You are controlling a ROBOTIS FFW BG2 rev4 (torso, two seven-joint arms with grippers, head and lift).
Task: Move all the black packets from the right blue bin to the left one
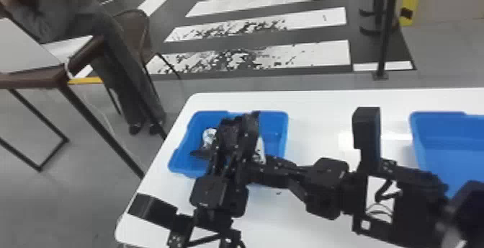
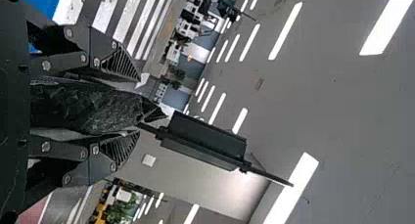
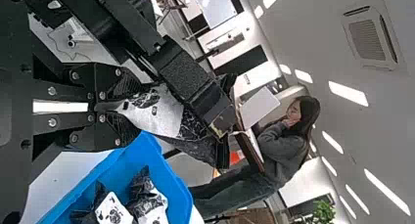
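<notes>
Over the left blue bin point(image 1: 175, 162), my left gripper point(image 1: 234, 137) stands with its fingers spread on either side of a black packet point(image 1: 228, 132). In the left wrist view the black packet point(image 2: 88, 106) lies between the fingers of my left gripper point(image 2: 138, 106), filling most of the gap. From the right, my right gripper point(image 1: 255, 168) reaches the same spot. The right wrist view has my right gripper point(image 3: 111, 106) shut on one end of the packet point(image 3: 159, 111), which has a pale label; part of it is behind the left arm. More packets point(image 3: 113, 208) lie in the left bin.
The right blue bin point(image 1: 446, 139) stands at the right side of the white table point(image 1: 309, 103), partly behind the right arm. Both arms cross the table's front half. A brown table point(image 1: 34, 79) and a chair point(image 1: 135, 31) are beyond the left side.
</notes>
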